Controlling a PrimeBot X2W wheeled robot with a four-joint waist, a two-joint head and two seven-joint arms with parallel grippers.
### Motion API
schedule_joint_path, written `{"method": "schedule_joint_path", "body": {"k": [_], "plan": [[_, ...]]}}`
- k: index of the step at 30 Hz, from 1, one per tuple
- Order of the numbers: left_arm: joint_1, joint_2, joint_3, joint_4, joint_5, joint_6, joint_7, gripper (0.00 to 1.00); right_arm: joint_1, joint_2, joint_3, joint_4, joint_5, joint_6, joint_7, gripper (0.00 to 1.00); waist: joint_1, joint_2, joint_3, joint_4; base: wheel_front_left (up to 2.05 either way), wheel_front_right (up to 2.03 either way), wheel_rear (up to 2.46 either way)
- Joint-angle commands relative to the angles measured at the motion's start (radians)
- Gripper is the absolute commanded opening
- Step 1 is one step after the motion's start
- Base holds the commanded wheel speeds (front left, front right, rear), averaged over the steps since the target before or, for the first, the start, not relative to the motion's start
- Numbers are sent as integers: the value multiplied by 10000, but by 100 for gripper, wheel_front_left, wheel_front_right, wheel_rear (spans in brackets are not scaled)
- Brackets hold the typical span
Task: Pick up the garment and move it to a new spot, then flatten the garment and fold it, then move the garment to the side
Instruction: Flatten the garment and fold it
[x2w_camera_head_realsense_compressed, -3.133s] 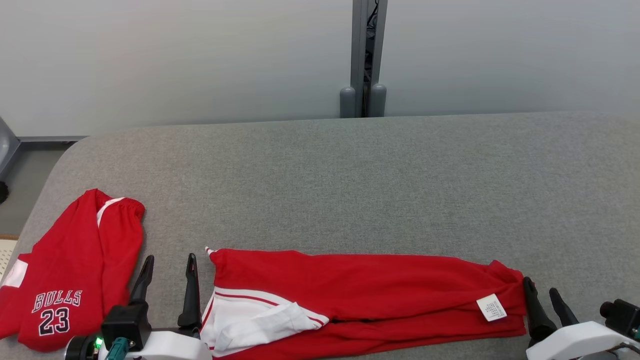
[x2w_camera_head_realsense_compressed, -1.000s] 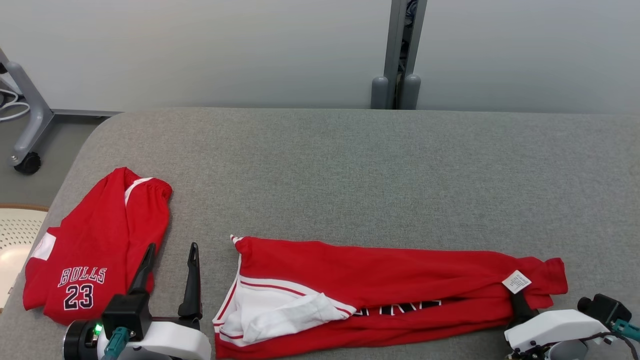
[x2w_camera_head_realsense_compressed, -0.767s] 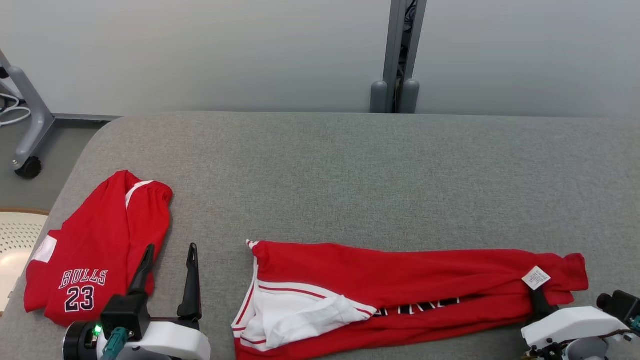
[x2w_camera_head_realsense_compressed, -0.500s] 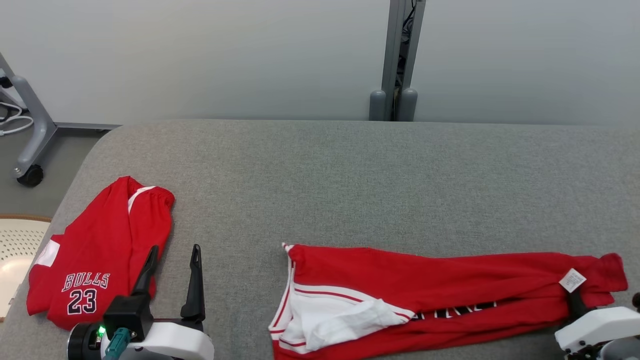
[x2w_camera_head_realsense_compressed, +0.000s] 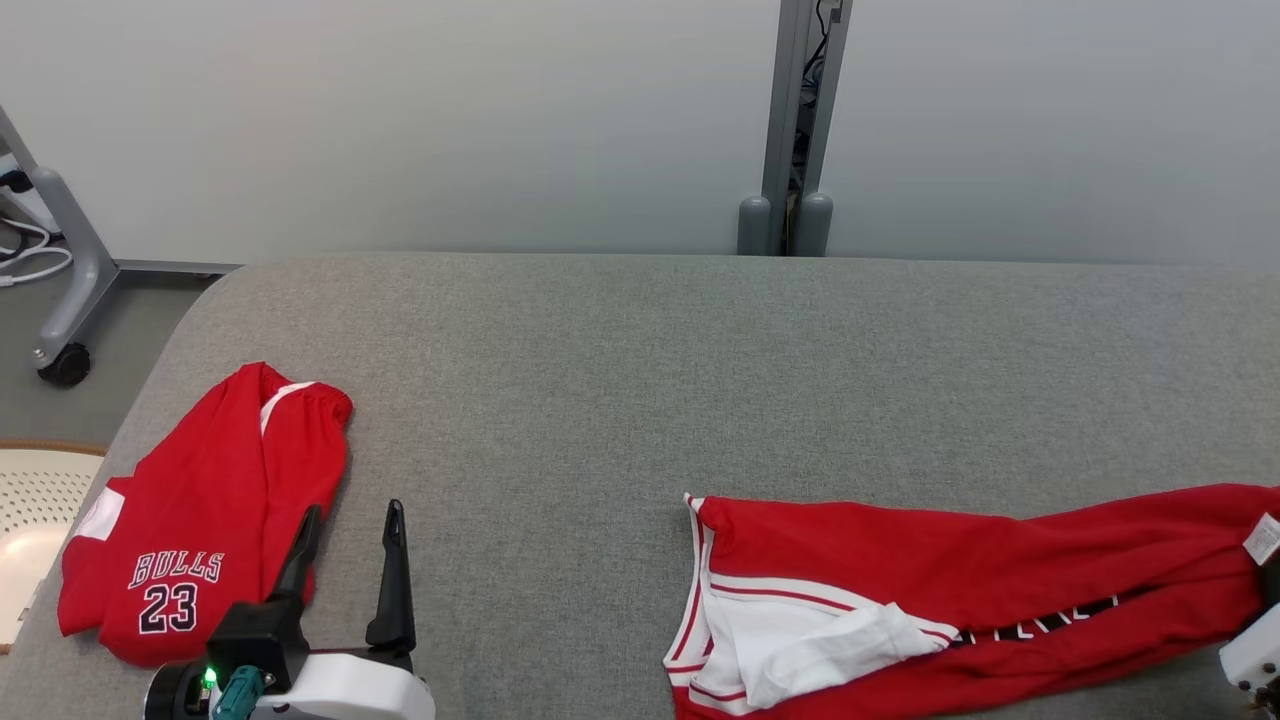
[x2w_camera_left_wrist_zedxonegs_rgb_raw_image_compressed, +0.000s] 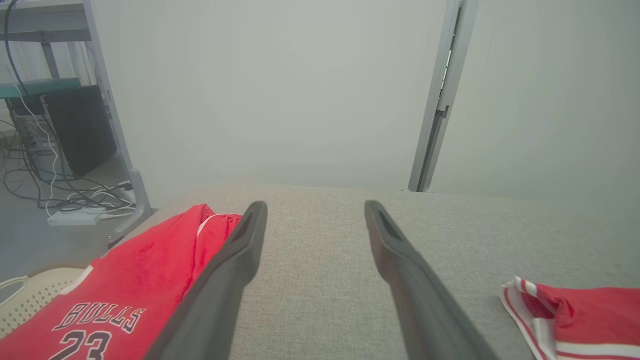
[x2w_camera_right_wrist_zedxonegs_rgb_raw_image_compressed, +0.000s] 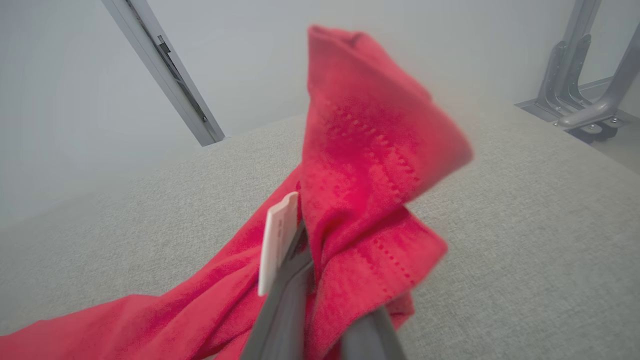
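Your right end effector (x2w_camera_right_wrist_zedxonegs_rgb_raw_image_compressed: 325, 300) clamps the garment (x2w_camera_head_realsense_compressed: 950, 590) by its right end; its length runs left toward your spread left end effector (x2w_camera_head_realsense_compressed: 352, 512).

View along the right gripper (x2w_camera_right_wrist_zedxonegs_rgb_raw_image_compressed: 325, 300). Its two dark fingers (x2w_camera_right_wrist_zedxonegs_rgb_raw_image_compressed: 282, 310) rise from the bottom edge and are pinched together on a red garment (x2w_camera_right_wrist_zedxonegs_rgb_raw_image_compressed: 360, 165). The gripped end of the cloth stands up above the fingers in a blurred, folded peak with rows of small stitched holes. The rest trails down to the lower left and lies on the table (x2w_camera_right_wrist_zedxonegs_rgb_raw_image_compressed: 525, 240), which has a grey woven cover. A white label (x2w_camera_right_wrist_zedxonegs_rgb_raw_image_compressed: 275, 240) hangs edge-on against the left finger, its print unreadable. Behind the table is a plain pale wall (x2w_camera_right_wrist_zedxonegs_rgb_raw_image_compressed: 75, 100) crossed by a slanted grey post (x2w_camera_right_wrist_zedxonegs_rgb_raw_image_compressed: 165, 70). A grey metal frame (x2w_camera_right_wrist_zedxonegs_rgb_raw_image_compressed: 575, 90) with a wheel at its foot stands at upper right, beyond the table's edge.
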Motion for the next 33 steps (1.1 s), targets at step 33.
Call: {"method": "schedule_joint_path", "body": {"k": [33], "plan": [[175,34,198,-17,-469,211,-38,100,144,1946,4314,-2871,1304,-2,532,0,0,0,-363,12,0,0,0]]}}
